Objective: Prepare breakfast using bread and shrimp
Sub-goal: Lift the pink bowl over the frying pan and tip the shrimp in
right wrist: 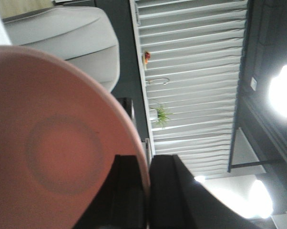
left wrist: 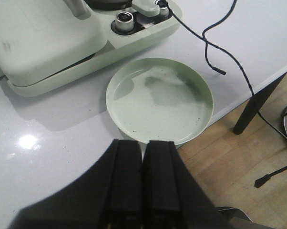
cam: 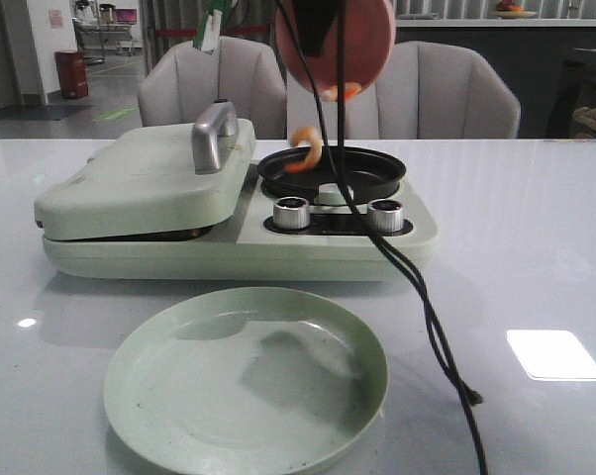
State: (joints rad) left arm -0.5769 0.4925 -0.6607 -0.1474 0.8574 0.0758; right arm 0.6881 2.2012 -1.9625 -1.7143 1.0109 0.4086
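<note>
1. The step in hand was, in my judgement, the tipping of the shrimp (cam: 307, 150) into the black pan (cam: 332, 170) of the pale green breakfast machine (cam: 241, 230).
2. The right gripper (right wrist: 147, 200) pinched the rim of a pink plate (cam: 362, 40) between its two fingers and held the plate tilted steeply, high above the pan at the far side of the table (cam: 536, 257).
3. One shrimp hung in the air just above the left rim of the pan, apart from the plate. Something orange showed at the low edge of the plate; it could be a second shrimp, but I cannot tell.
4. The left gripper (left wrist: 143, 181) hovered near the front edge of the table, its fingers pressed together and holding nothing.
5. The green plate (cam: 159, 396) lay empty in front of the machine.
6. The lid (cam: 140, 183) on the left half of the machine was down. No bread was visible in any view.
7. The next move probably called for keeping the pink plate over the pan until it was empty, then bringing it back level and putting it down away from the cable (cam: 432, 317).
</note>
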